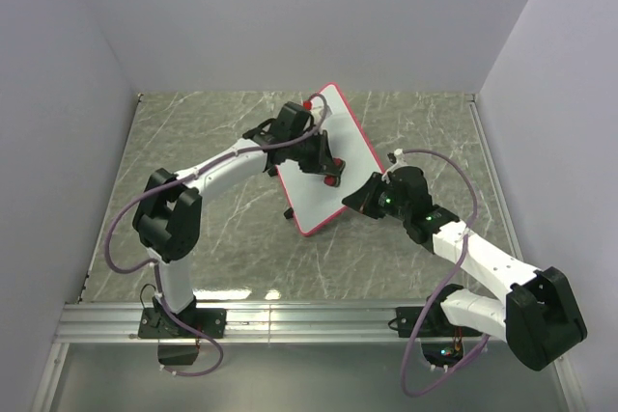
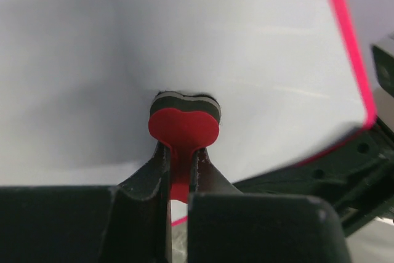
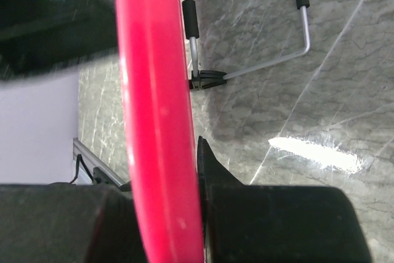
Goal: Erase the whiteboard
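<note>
The whiteboard (image 1: 323, 161) is white with a red-pink frame and stands tilted in the middle of the table. In the left wrist view its white face (image 2: 184, 41) fills the frame and looks clean. My left gripper (image 1: 328, 173) is shut on the red handle of a small red-and-black eraser (image 2: 183, 118), whose pad rests against the board. My right gripper (image 1: 355, 202) is shut on the board's red frame (image 3: 157, 121) at its near right edge and holds it steady.
The board's thin metal wire stand with black sleeves (image 3: 246, 60) rests on the grey marbled table (image 1: 212, 142) behind the board. White walls close the table on the left, back and right. A metal rail (image 1: 290, 320) runs along the near edge.
</note>
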### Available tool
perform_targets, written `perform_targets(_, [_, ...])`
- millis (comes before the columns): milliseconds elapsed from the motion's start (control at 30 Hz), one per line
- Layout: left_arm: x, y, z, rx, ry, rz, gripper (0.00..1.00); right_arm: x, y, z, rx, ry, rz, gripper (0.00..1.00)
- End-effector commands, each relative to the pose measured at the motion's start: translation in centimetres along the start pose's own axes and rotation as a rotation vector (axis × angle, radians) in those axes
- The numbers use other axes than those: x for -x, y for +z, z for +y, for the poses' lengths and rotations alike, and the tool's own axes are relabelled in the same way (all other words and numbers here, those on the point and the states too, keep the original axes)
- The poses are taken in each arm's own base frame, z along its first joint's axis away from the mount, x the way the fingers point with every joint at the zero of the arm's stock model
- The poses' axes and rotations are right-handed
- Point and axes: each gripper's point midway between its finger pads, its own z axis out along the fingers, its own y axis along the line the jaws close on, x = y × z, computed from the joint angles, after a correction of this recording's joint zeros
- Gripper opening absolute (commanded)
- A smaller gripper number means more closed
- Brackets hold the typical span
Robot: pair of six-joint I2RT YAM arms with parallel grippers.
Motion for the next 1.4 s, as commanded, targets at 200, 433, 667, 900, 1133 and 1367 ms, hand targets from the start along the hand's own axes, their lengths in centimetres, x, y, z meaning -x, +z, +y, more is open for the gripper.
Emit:
perform_targets(200, [2.4, 1.6, 12.6, 0.237, -0.153, -0.011, 0.00, -4.0, -0.6, 0.7, 0.041, -0.076, 0.137, 0.00])
perform_targets(433, [6.2, -2.2, 12.9, 0.285, -0.146, -0.135, 0.00, -3.6, -0.7, 0.7, 0.026, -0.092, 0.130, 0.00])
perform_targets(667, [9.8, -11.1, 15.7, 0.420, -0.208, -0.341, 0.00, -2.6, -0.7, 1.0, 0.005, -0.119, 0.105, 0.44])
perform_targets(900, [8.2, -18.2, 20.5, 0.631, -0.262, -0.432, 0.00, -0.8, -1.6, 1.8, -0.017, -0.183, 0.063, 0.98])
perform_targets(1133, [-1.0, -17.6, 25.6, 0.790, -0.369, -0.323, 0.31, 1.1, -5.5, 3.3, -0.035, -0.263, -0.011, 1.00])
perform_targets(1367, [-3.6, -17.9, 26.6, 0.826, -0.389, -0.324, 0.99, 1.3, -9.8, 4.1, -0.002, -0.256, -0.094, 1.00])
